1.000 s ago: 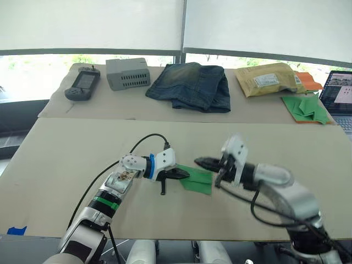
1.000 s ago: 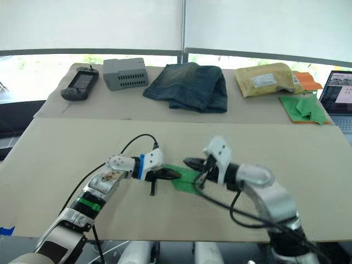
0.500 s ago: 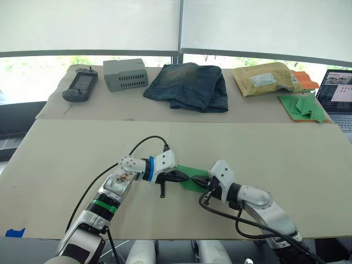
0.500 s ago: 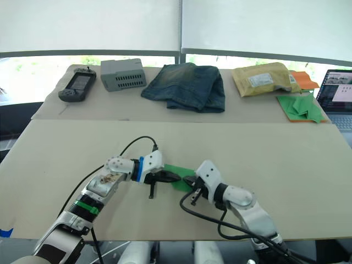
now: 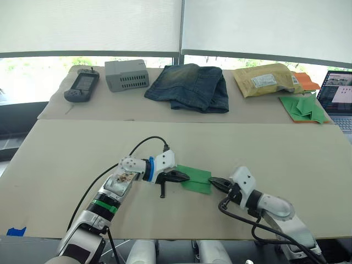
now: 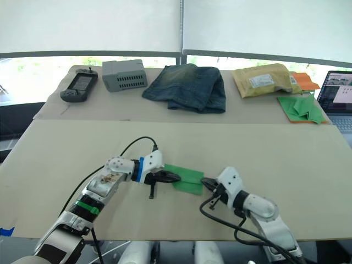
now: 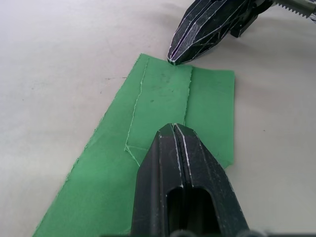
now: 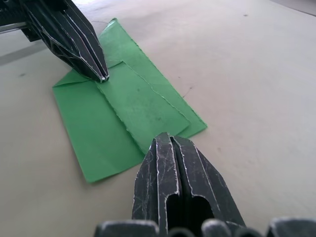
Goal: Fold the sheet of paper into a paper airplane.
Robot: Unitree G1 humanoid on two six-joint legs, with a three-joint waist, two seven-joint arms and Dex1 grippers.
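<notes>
The sheet of paper (image 5: 196, 179) is bright green and folded into a flat band with layered flaps, lying on the near tan table. My left gripper (image 5: 186, 176) is shut, its tip pressing down on the band's left end; the left wrist view shows the tip (image 7: 174, 129) on the green paper (image 7: 163, 94). My right gripper (image 5: 212, 180) is also shut, low over the table, with its tip at the paper's right edge. In the right wrist view its tip (image 8: 165, 140) meets the near edge of the paper (image 8: 133, 106).
On the far table lie a handheld console (image 5: 82, 85), a grey box (image 5: 127, 73), folded jeans (image 5: 190, 86), a yellow padded envelope (image 5: 266, 79) and a heap of green papers with an orange sheet (image 5: 304, 107). A laptop (image 5: 338, 99) sits at the far right.
My right gripper came down from above the paper's right side, passed along its middle close to the left gripper's tip, and now rests low at its right edge. The left gripper stayed put.
</notes>
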